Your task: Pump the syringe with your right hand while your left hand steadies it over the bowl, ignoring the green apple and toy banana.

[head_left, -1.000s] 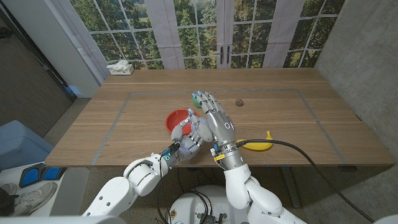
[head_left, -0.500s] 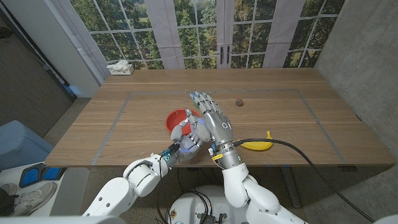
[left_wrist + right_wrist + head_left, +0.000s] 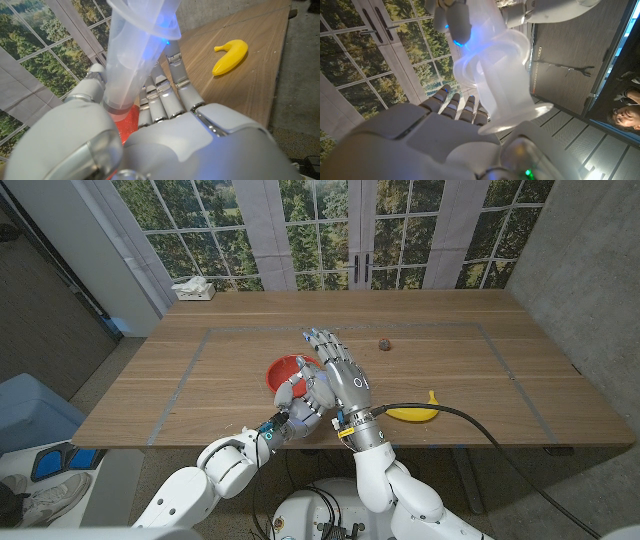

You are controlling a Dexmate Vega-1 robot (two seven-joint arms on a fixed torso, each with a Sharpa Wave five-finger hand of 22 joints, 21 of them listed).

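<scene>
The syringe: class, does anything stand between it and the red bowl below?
Nothing visible does. The left hand holds the syringe, and the red bowl shows directly past its end. The toy banana lies well aside on the table.

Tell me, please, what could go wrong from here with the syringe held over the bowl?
1. The left hand grips the clear syringe round its barrel; a hard push by the right hand might tilt it or slide it through the fingers.
2. The red bowl is partly hidden under the left hand, so the tip may drift past its rim unnoticed.
</scene>
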